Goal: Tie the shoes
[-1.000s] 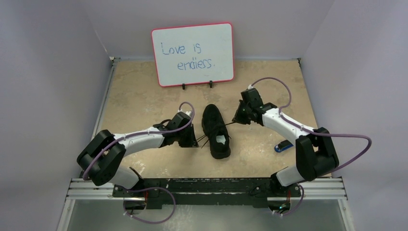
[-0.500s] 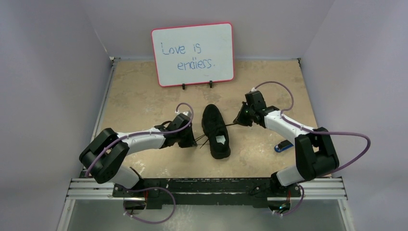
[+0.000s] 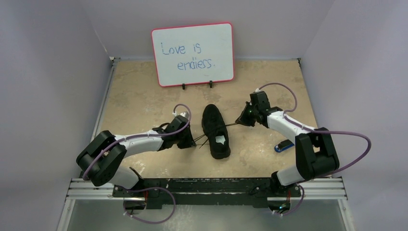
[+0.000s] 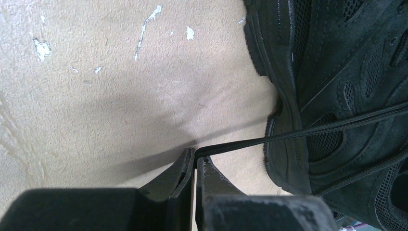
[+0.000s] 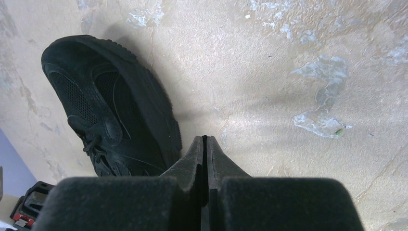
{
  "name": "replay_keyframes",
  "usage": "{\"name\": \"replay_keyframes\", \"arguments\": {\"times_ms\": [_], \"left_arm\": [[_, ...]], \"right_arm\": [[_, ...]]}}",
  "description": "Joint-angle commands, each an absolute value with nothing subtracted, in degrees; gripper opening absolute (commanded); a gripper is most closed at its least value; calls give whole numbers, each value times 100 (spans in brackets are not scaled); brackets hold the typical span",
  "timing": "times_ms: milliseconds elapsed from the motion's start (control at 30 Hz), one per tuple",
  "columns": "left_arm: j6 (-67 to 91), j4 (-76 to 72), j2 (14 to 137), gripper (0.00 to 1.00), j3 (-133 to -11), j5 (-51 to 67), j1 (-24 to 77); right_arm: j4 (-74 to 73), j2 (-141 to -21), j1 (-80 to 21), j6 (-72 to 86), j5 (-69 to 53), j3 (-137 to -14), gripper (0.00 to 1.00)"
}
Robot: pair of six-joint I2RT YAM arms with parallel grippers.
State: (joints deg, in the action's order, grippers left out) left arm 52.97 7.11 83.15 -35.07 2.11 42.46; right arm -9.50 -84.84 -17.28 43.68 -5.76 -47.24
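The all-black shoe (image 3: 215,129) lies mid-table, toe toward the far wall, its pale grey inner sole (image 3: 221,140) showing. My left gripper (image 3: 193,140) is just left of the shoe and shut on a black lace (image 4: 250,142) that runs taut from my tips (image 4: 195,154) to the shoe's side (image 4: 337,72). My right gripper (image 3: 239,121) is just right of the shoe and shut, with a thin lace (image 3: 231,125) stretched from the shoe to it. In the right wrist view the tips (image 5: 204,139) are pressed together beside the shoe (image 5: 110,106); the lace barely shows there.
A red-framed whiteboard (image 3: 193,54) stands at the back. A small blue-and-black gadget (image 3: 284,145) lies near the right arm's base. Grey walls close in the left, right and far sides of the tan table (image 3: 139,96).
My right gripper has drawn a little to the right, away from the shoe, with its lace taut. My left gripper has shifted slightly left, still holding its lace.
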Motion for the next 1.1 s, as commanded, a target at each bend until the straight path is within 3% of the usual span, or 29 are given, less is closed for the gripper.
{"name": "replay_keyframes", "arguments": {"times_ms": [0,167,200,233,267,333,433,600,767,1067], "left_arm": [[5179,1749,8328,0,-3071,-282,4175],[4954,1603,8075,0,-3304,-136,4179],[4908,1668,8012,6,-3421,-151,4175],[4883,1753,7939,19,-3544,-185,4181],[4846,1873,7846,30,-3679,-259,4179],[4691,2246,7636,43,-3986,-530,4183],[4363,2966,7362,63,-4496,-1069,4177],[3784,3356,7129,61,-5227,-1030,4179],[4193,1657,7320,53,-5567,889,4356],[3946,1918,8409,50,-6680,388,5001]], "right_arm": [[-807,-8485,-1417,4071,14,-4641,0],[-704,-8244,-1462,3650,-220,-4906,0],[-717,-8182,-1465,3529,-466,-4987,0],[-791,-8124,-1474,3401,-597,-5105,0],[-898,-8063,-1474,3325,-712,-5181,7],[-1165,-7952,-1475,3089,-888,-5334,34],[-1782,-7861,-1472,2684,-1089,-5583,54],[-2381,-7409,-1460,2303,-1387,-5653,71],[-2534,-7252,-1464,2179,-1631,-5686,71],[-2764,-7124,-1460,2306,-1500,-5868,75]]}}
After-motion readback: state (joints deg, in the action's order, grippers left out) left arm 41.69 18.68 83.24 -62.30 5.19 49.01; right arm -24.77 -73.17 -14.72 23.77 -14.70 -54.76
